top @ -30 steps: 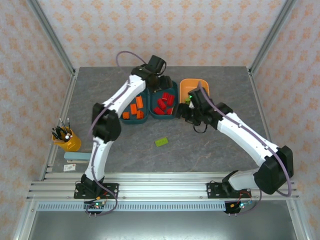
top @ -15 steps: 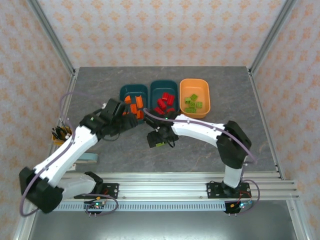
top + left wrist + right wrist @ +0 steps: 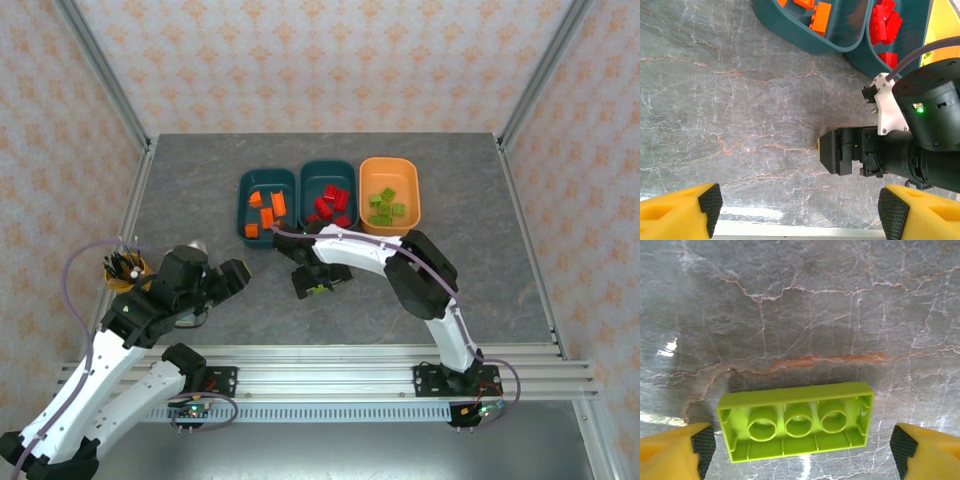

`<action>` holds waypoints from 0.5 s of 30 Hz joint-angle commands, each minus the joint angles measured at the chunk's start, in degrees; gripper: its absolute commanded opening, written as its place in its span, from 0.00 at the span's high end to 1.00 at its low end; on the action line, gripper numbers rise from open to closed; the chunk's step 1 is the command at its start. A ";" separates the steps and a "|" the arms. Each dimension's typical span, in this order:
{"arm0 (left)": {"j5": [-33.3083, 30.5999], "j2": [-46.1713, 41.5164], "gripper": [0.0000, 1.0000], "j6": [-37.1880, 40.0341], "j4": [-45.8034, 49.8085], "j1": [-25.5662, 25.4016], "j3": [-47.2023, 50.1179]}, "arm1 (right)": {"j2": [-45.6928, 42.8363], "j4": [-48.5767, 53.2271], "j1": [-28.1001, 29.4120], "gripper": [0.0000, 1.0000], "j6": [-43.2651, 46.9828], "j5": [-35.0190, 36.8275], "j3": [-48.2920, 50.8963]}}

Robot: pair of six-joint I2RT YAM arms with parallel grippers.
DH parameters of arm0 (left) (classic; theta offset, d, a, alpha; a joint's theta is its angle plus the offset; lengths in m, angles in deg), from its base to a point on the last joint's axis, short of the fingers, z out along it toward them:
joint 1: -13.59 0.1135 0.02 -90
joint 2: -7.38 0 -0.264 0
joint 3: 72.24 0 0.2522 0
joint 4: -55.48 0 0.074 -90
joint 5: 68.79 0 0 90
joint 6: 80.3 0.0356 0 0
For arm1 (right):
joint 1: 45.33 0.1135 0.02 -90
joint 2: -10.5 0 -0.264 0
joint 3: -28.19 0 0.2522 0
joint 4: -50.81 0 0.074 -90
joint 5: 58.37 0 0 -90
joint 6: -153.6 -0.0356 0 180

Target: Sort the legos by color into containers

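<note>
The left arm is folded low, and its left gripper [image 3: 234, 276] is spread wide and empty, near-left of the red-filled teal tub [image 3: 328, 163]. Just nearer than that tub, the right arm bends back leftward. The right gripper [image 3: 801, 442] gapes, one pad on either side of an upturned lime brick [image 3: 796, 421] lying on the table [image 3: 480, 260].

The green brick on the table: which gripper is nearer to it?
Right. The right gripper hangs directly above the green brick, jaws open on both sides; the left gripper is apart, off to its left in the top view.
</note>
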 commanded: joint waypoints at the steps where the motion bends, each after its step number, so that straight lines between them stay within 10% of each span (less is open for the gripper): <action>1: 1.26 -0.19 0.16 -0.98 1.90 -0.48 0.36 | 1.41 2.99 -0.86 0.11 -0.23 0.62 -2.47; 15: 5.99 1.96 0.16 1.28 -1.17 -0.42 -0.13 | 3.92 0.78 -3.22 0.31 -1.05 -5.20 -2.87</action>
